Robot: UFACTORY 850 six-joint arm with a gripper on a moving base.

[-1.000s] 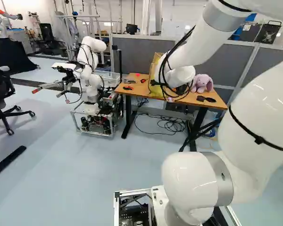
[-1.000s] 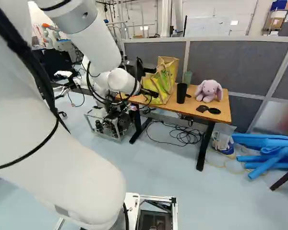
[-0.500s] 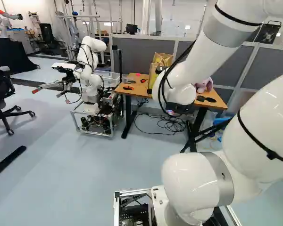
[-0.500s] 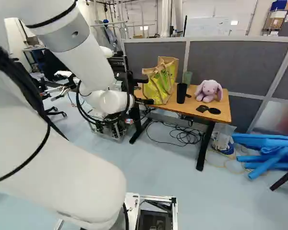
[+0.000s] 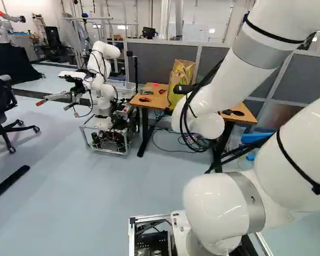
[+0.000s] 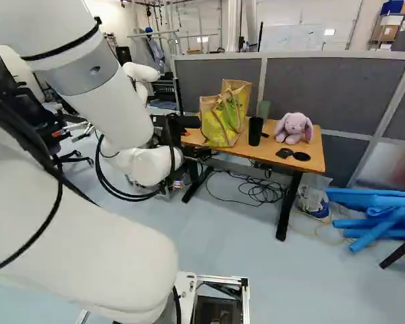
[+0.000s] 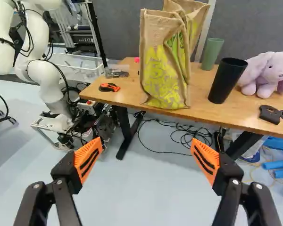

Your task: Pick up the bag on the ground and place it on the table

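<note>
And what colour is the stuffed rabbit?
The rabbit is pale purple, showing best in the wrist view.

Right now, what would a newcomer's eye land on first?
The yellow bag standing on the table, ahead of the open gripper. Then the lilac bunny beside the black cup, and the blue tubes on the floor, at the right of the right base view.

The bag (image 7: 154,35) looks like rough woven cloth, the table (image 7: 127,84) like smooth wood, the toy rabbit (image 7: 273,70) like plush, the arm (image 5: 218,200) glossy
</note>
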